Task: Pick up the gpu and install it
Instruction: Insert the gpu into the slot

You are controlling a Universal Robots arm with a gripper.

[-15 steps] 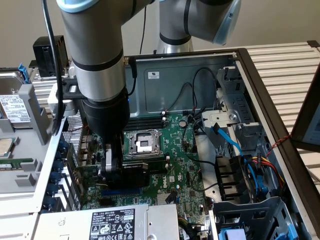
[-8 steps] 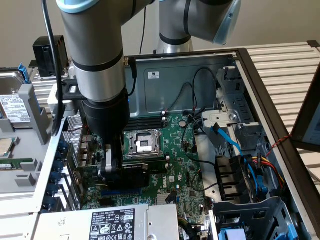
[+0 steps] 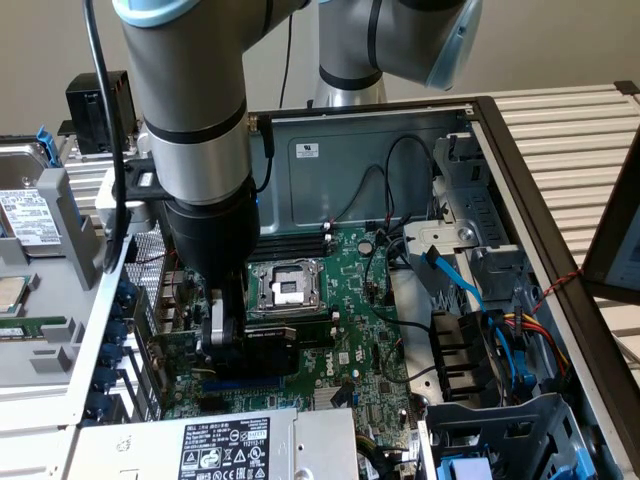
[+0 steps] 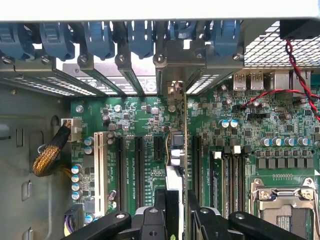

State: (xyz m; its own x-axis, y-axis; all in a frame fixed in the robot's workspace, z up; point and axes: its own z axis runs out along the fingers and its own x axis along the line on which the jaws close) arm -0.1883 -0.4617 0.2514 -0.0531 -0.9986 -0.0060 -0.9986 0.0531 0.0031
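My gripper (image 4: 175,217) is pinched on the gpu (image 4: 174,150), holding it edge-down over the motherboard (image 4: 250,130), among the expansion slots (image 4: 139,160). The card sits toward the exterior view's left, just beside the CPU socket (image 3: 285,288).
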